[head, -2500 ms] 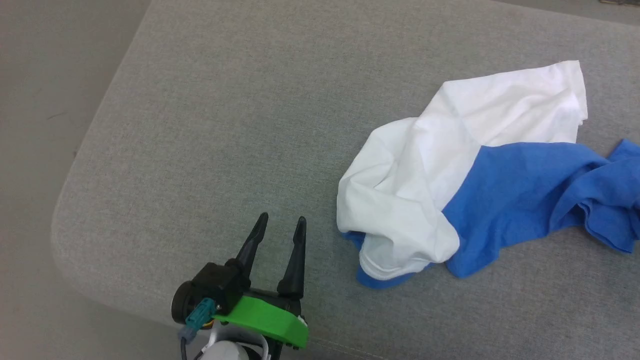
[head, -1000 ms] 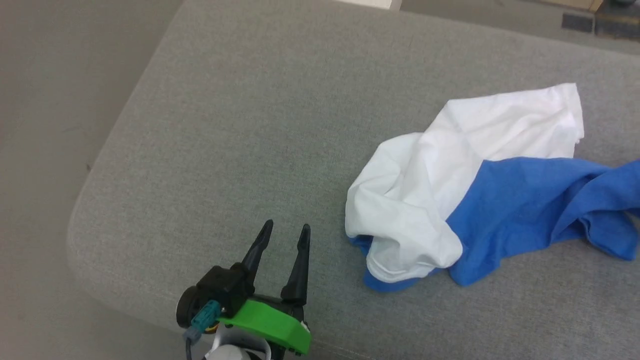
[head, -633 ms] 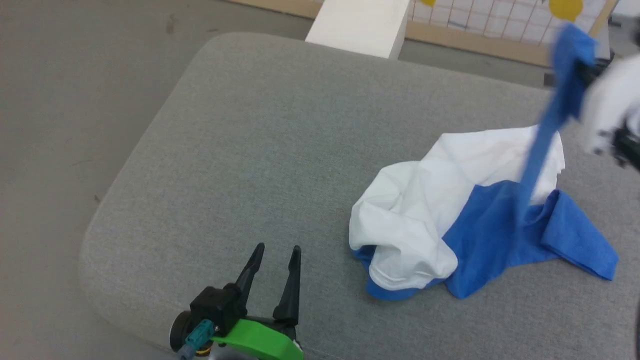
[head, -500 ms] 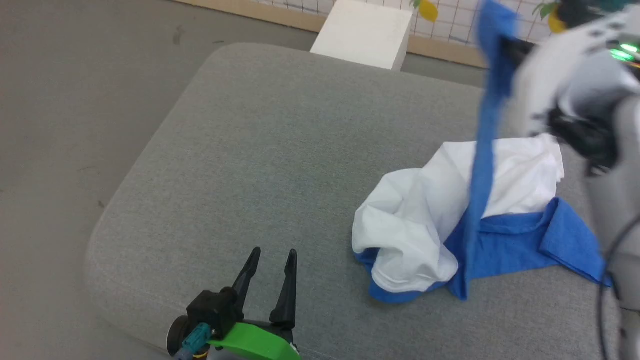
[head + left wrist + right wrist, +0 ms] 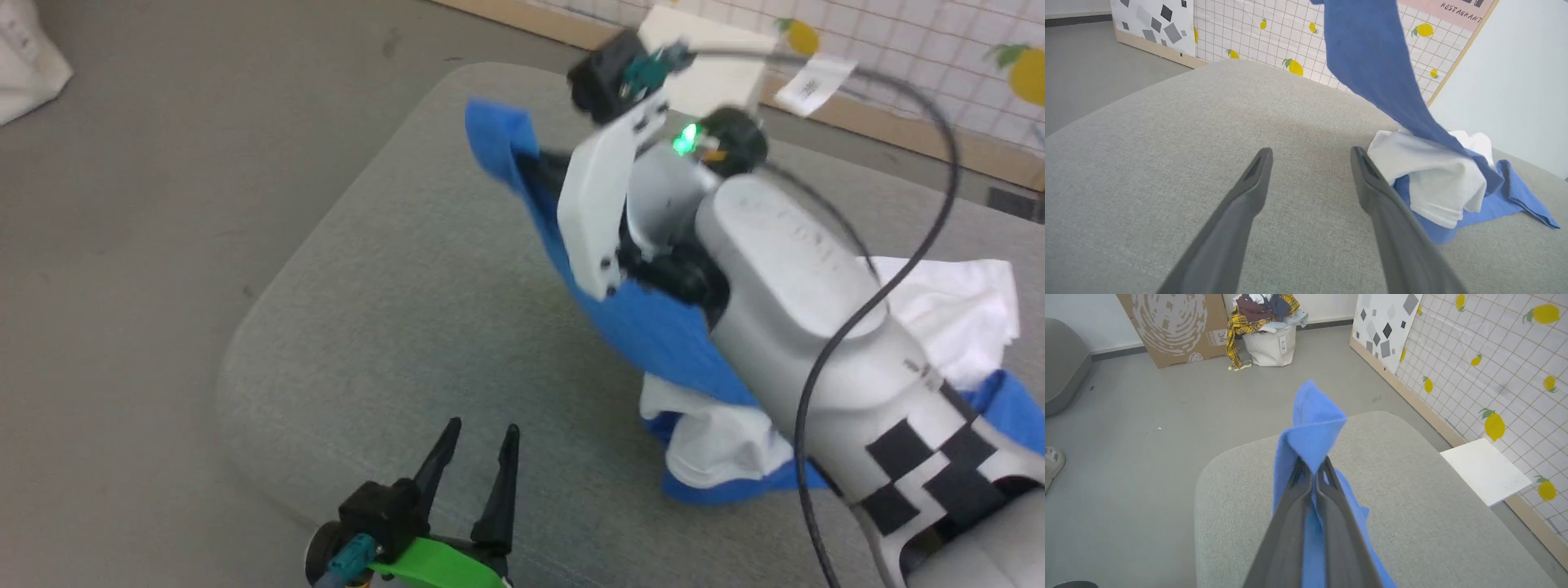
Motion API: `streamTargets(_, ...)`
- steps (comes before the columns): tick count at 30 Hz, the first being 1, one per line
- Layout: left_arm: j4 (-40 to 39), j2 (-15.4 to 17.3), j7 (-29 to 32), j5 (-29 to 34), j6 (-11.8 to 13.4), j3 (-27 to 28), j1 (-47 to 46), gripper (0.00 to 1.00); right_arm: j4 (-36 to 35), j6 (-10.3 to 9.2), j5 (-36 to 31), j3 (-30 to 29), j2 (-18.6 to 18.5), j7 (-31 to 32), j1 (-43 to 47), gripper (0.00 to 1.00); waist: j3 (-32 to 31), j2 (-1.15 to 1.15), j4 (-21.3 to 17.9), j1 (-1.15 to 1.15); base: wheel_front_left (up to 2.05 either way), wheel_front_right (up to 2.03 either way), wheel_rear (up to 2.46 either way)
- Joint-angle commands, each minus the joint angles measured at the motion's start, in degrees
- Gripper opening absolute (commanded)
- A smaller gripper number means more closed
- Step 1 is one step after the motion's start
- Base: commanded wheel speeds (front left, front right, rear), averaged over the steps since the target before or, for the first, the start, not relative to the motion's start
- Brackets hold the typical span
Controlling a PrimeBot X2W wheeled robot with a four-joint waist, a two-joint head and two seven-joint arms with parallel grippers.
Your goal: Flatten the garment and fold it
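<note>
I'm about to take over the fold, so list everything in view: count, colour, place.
garment: one, white and royal blue, heaped on the cushion, a blue part lifted
cushion: one, grey, under the garment
slab: one, white, beside the lemon panel
lemon panel: one, white grid with yellow lemons, beyond the cushion
cardboard box: one, brown, against the far wall
laundry bag: one, white, holding clothes, beside the cardboard box
shoe: one, pale, on the floor
left gripper: one, black fingers, open, above the cushion's near edge
right gripper: one, dark fingers, shut on the garment's blue part, raised
</note>
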Motion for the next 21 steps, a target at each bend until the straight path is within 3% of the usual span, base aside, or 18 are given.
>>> streamTargets(1,0.13,-0.1,-0.22,-0.84,0.07,-0.64,-0.97,1.0,1.98,-0.09,1.04,1.11,-0.16,-0.66,1.95,0.0,1.66,0.0,3.63,0.0,0.0,0.0,0.0)
streamTargets(2,0.17,-0.1,-0.22,-1.17,0.24,-1.13,-1.2,1.0,3.75,-0.09,1.47,1.98,-0.15,-1.12,2.66,0.0,2.02,0.0,4.39,0.0,0.0,0.0,0.0)
streamTargets(3,0.19,-0.1,-0.22,-1.39,0.4,-1.43,-1.37,1.0,5.15,-0.09,1.57,2.64,-0.15,-1.44,3.15,0.06,2.3,0.0,4.89,0.0,0.0,0.0,0.0)
streamTargets(6,0.18,-0.11,-0.22,-1.96,0.78,-2.18,-1.87,1.0,9.27,-0.09,1.58,4.13,-0.15,-2.16,3.99,0.62,2.97,0.0,6.16,0.0,0.0,0.0,0.0)
streamTargets(7,0.16,-0.11,-0.22,-2.07,0.9,-2.36,-1.97,1.0,10.46,-0.09,1.49,4.61,-0.15,-2.34,4.06,1.0,3.13,0.0,6.38,0.0,0.0,0.0,0.0)
streamTargets(13,0.57,-0.11,-0.22,-1.95,1.44,-2.02,-1.74,1.0,12.29,-0.09,3.4,6.52,-0.14,-4.31,2.43,1.0,2.45,0.0,5.07,0.0,0.0,0.0,0.0)
streamTargets(21,0.95,-0.02,-0.22,-0.19,0.89,-0.36,-0.96,1.0,10.41,-0.09,7.58,8.96,-0.14,-6.28,-1.32,1.0,-0.58,0.0,-1.38,0.0,0.0,0.0,0.0)
